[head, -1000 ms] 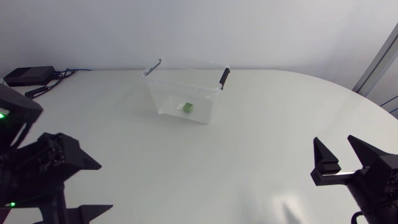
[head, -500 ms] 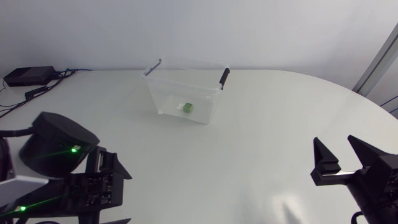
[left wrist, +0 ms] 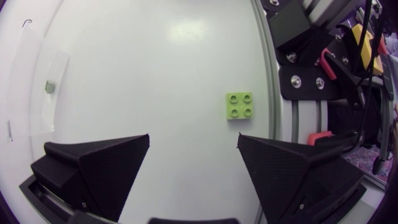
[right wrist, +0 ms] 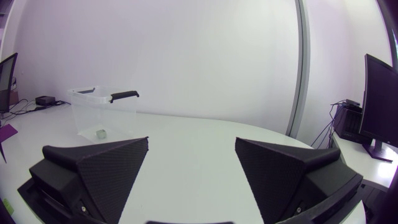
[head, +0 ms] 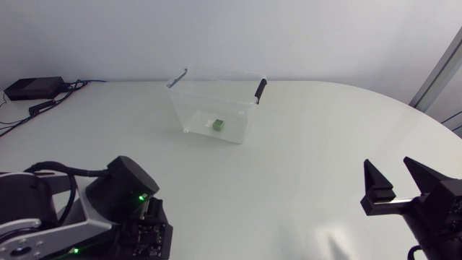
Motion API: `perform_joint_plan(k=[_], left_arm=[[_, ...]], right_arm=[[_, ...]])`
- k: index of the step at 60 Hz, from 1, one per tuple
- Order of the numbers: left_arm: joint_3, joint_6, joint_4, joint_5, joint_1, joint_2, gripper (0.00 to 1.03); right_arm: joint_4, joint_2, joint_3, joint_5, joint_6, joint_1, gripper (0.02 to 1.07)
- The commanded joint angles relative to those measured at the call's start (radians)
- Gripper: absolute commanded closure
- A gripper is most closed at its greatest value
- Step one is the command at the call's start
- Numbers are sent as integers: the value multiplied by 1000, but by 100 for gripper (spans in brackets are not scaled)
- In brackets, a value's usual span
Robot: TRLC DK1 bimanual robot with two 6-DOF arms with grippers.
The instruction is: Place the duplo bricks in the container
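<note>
A light green two-by-two duplo brick [left wrist: 239, 105] lies on the white table close to its edge, a little ahead of my left gripper [left wrist: 193, 140], slightly off its midline toward one finger. That gripper is open and empty. In the head view my left arm [head: 108, 213] sits at the lower left and hides both its fingers and this brick. The clear container [head: 216, 101] stands at the back middle with another green brick [head: 217, 125] inside, also seen as the container [right wrist: 99, 112] in the right wrist view. My right gripper [head: 388, 163] stands open and empty at the lower right.
The container has dark handles [head: 260, 89] on its rim. A black box with cables [head: 32, 87] lies at the table's far left corner. Bare white table [head: 303, 166] stretches between the container and both arms.
My left arm has swung inward and turned over at the lower left, so its gripper now looks down on the table. The right arm and the container have not moved.
</note>
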Motion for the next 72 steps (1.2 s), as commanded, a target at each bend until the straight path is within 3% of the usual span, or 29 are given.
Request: perform_joint_plan(k=[1,11,23,39,49,72], left_arm=[[-20,-67,2,15,-51,32,4],[-22,-196,15,15,-146,58,4],[-16,-297,38,12,-158,144,4],[-54,-262,85,11,-135,210,4],[-68,-248,188,11,-115,294,4],[-56,-248,251,12,-120,363,6]], right_arm=[[13,-10,-20,-9,-16,5,6],[13,-10,-20,-9,-16,3,6],[13,-10,-20,-9,-16,3,6],[13,-10,-20,-9,-16,3,6],[13,-10,-20,-9,-16,3,6],[13,-10,-20,-9,-16,3,6]])
